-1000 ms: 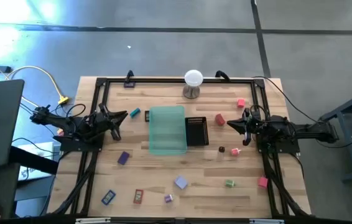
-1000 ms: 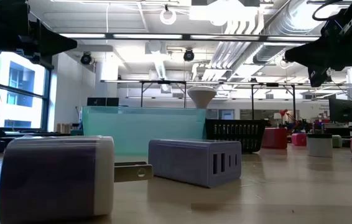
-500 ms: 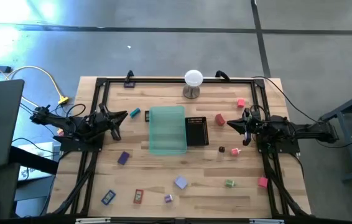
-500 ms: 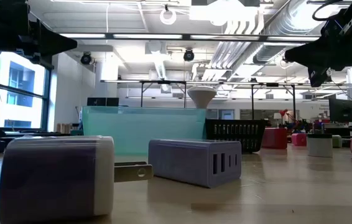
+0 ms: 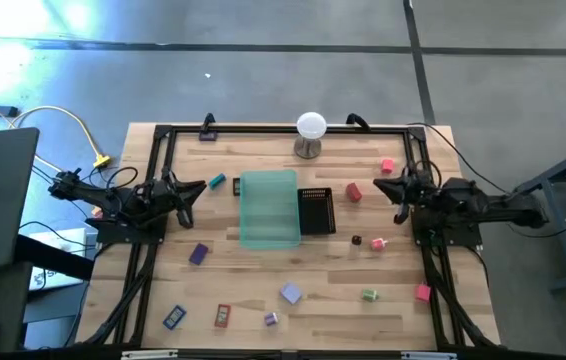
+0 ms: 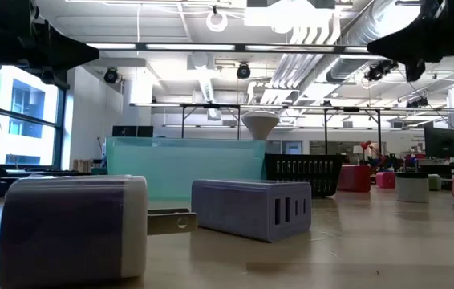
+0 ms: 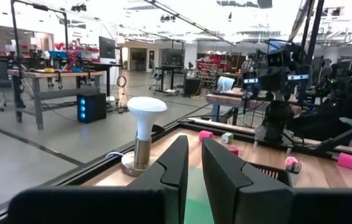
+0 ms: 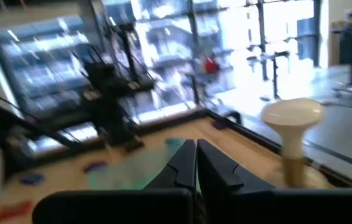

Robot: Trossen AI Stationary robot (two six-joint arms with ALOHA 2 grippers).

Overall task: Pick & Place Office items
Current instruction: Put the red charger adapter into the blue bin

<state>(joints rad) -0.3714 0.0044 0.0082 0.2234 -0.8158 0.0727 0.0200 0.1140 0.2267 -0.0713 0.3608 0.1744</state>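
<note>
Both arms hover above the counter [image 5: 263, 290], left fingers [image 5: 195, 185] at nine o'clock and right fingers [image 5: 381, 187] at three pressed together, empty. Office items [image 5: 290, 293] lie scattered around the trays [image 5: 268, 210]. No pick has begun; next, spread fingers and descend onto one.

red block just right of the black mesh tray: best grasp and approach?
Judging from the high view, come straight down on the red block and pinch its two side faces. It looks blocky and sits flat on the table, apart from the black mesh tray. The right gripper, shut, is nearest.
</note>
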